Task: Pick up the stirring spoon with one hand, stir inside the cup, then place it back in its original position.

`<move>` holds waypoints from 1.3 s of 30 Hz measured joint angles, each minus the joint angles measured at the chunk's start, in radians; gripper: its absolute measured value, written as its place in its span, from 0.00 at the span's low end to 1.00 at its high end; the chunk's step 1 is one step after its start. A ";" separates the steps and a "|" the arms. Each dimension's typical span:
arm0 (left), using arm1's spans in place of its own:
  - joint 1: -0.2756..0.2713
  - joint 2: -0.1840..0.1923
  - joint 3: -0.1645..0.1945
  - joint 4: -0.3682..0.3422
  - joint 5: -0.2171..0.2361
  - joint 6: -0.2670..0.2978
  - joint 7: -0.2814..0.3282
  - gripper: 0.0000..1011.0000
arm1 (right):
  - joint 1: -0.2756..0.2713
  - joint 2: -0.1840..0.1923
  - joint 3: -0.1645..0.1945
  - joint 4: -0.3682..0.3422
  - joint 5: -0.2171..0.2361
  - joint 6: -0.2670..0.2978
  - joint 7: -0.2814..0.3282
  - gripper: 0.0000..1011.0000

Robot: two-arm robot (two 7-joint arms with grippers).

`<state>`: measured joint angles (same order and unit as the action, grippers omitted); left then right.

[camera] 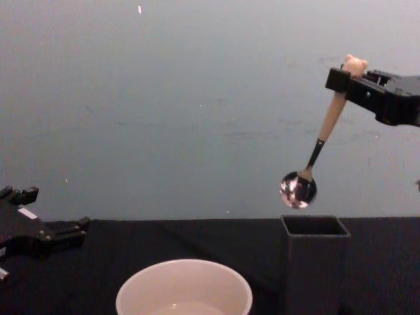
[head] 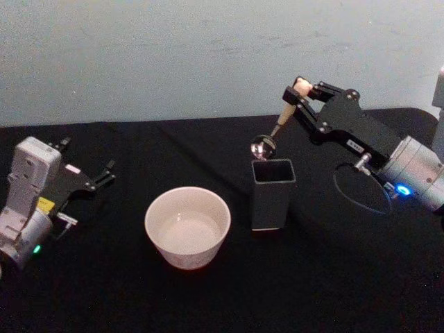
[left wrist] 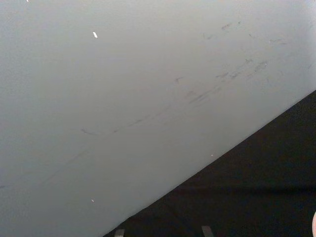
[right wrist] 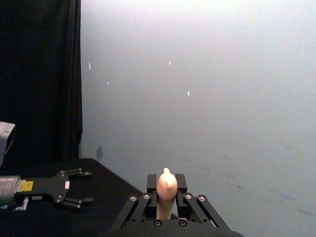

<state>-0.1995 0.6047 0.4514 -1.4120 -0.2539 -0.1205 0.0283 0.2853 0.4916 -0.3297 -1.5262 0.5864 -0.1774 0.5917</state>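
Observation:
The stirring spoon (head: 282,118) hangs tilted in the air, its shiny bowl just above the open top of a dark grey square holder (head: 272,198). My right gripper (head: 300,88) is shut on the top of the peach handle, just under the bear head (right wrist: 167,181). From the chest view the spoon (camera: 329,121) slants down and left from the right gripper (camera: 346,73), with its bowl a little over the holder (camera: 314,266). The cream cup (head: 187,258) stands to the left of the holder; its rim (camera: 184,264) shows low in the chest view. My left gripper (head: 89,158) rests open at the far left.
A black cloth (head: 333,277) covers the table, and a pale wall (head: 173,55) rises behind it. The left gripper (right wrist: 85,186) also shows far off in the right wrist view, and again at the left edge of the chest view (camera: 52,211).

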 joint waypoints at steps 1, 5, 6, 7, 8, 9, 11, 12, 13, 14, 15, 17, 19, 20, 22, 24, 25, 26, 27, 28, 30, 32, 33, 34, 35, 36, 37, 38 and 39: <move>0.000 0.000 0.000 0.000 0.000 0.000 0.000 0.99 | 0.001 -0.002 0.000 0.000 0.000 -0.001 0.001 0.21; 0.000 0.000 0.000 0.000 0.000 0.000 0.000 0.99 | 0.016 -0.017 -0.012 0.005 0.000 -0.003 0.012 0.21; 0.000 0.000 0.000 0.000 0.000 0.000 0.000 0.99 | 0.020 -0.020 -0.016 0.008 0.000 -0.003 0.015 0.21; 0.000 0.000 0.000 0.000 0.000 0.000 0.000 0.99 | 0.028 -0.026 -0.024 0.013 0.000 -0.003 0.023 0.21; 0.000 0.000 0.000 0.000 0.000 0.000 0.000 0.99 | 0.028 -0.026 -0.024 0.013 0.000 -0.003 0.023 0.21; 0.000 0.000 0.000 0.000 0.000 0.000 0.000 0.99 | 0.035 -0.032 -0.034 0.018 -0.001 -0.003 0.031 0.21; 0.000 0.000 0.000 0.000 0.000 0.000 0.000 0.99 | 0.048 -0.041 -0.051 0.029 -0.002 -0.002 0.042 0.21; 0.000 0.000 0.000 0.000 0.000 0.000 0.000 0.99 | 0.053 -0.044 -0.056 0.034 -0.002 -0.001 0.046 0.21; 0.000 0.000 0.000 0.000 0.000 0.000 0.000 0.99 | 0.060 -0.049 -0.067 0.042 -0.004 0.000 0.053 0.21; 0.000 0.000 0.000 0.000 0.000 0.000 0.000 0.99 | 0.060 -0.049 -0.067 0.042 -0.004 0.000 0.053 0.21; 0.000 0.000 0.000 0.000 0.000 0.000 0.000 0.99 | 0.067 -0.054 -0.079 0.051 -0.007 0.003 0.059 0.21; 0.000 0.000 0.000 0.000 0.000 0.000 0.000 0.99 | 0.074 -0.059 -0.092 0.060 -0.012 0.005 0.064 0.21; 0.000 0.000 0.000 0.000 0.000 0.000 0.000 0.99 | 0.085 -0.066 -0.110 0.076 -0.020 0.009 0.071 0.21; 0.000 0.000 0.000 0.000 0.000 0.000 0.000 0.99 | 0.088 -0.069 -0.117 0.081 -0.023 0.010 0.074 0.21; 0.000 0.000 0.000 0.000 0.000 0.000 0.000 0.99 | 0.097 -0.075 -0.136 0.096 -0.033 0.014 0.081 0.21; 0.000 0.000 0.000 0.000 0.000 0.000 0.000 0.99 | 0.104 -0.082 -0.155 0.109 -0.040 0.016 0.088 0.21; 0.000 0.000 0.000 0.000 0.000 0.000 0.000 0.99 | 0.106 -0.084 -0.160 0.113 -0.042 0.017 0.091 0.21; 0.000 0.000 0.000 0.000 0.000 0.000 0.000 0.99 | 0.108 -0.086 -0.165 0.117 -0.045 0.017 0.093 0.21; 0.000 0.000 0.000 0.000 0.000 0.000 0.000 0.99 | 0.110 -0.088 -0.170 0.120 -0.048 0.017 0.095 0.21; 0.000 0.000 0.000 0.000 0.000 0.000 0.000 0.99 | 0.112 -0.089 -0.175 0.124 -0.050 0.018 0.098 0.21; 0.000 0.000 0.000 0.000 0.000 0.000 0.000 0.99 | 0.117 -0.095 -0.191 0.134 -0.059 0.019 0.104 0.21; 0.000 0.000 0.000 0.000 0.000 0.000 0.000 0.99 | 0.123 -0.100 -0.206 0.146 -0.068 0.018 0.110 0.21; 0.000 0.000 0.000 0.000 0.000 0.000 0.000 0.99 | 0.125 -0.101 -0.210 0.150 -0.071 0.017 0.111 0.21; 0.000 0.000 0.000 0.000 0.000 0.000 0.000 0.99 | 0.126 -0.103 -0.214 0.154 -0.075 0.017 0.113 0.21; 0.000 0.000 0.000 0.000 0.000 0.000 0.000 0.99 | 0.129 -0.106 -0.222 0.162 -0.082 0.015 0.115 0.21; 0.000 0.000 0.000 0.000 0.000 0.000 0.000 0.99 | 0.132 -0.111 -0.231 0.171 -0.089 0.012 0.117 0.21; 0.000 0.000 0.000 0.000 0.000 0.000 0.000 0.99 | 0.132 -0.111 -0.231 0.171 -0.089 0.012 0.117 0.21; 0.000 0.000 0.000 0.000 0.000 0.000 0.000 0.99 | 0.135 -0.115 -0.238 0.179 -0.095 0.009 0.119 0.21; 0.000 0.000 0.000 0.000 0.000 0.000 0.000 0.99 | 0.137 -0.117 -0.241 0.184 -0.098 0.008 0.120 0.21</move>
<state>-0.1995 0.6047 0.4513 -1.4120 -0.2539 -0.1205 0.0283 0.4220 0.3746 -0.5712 -1.3425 0.4883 -0.1697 0.7113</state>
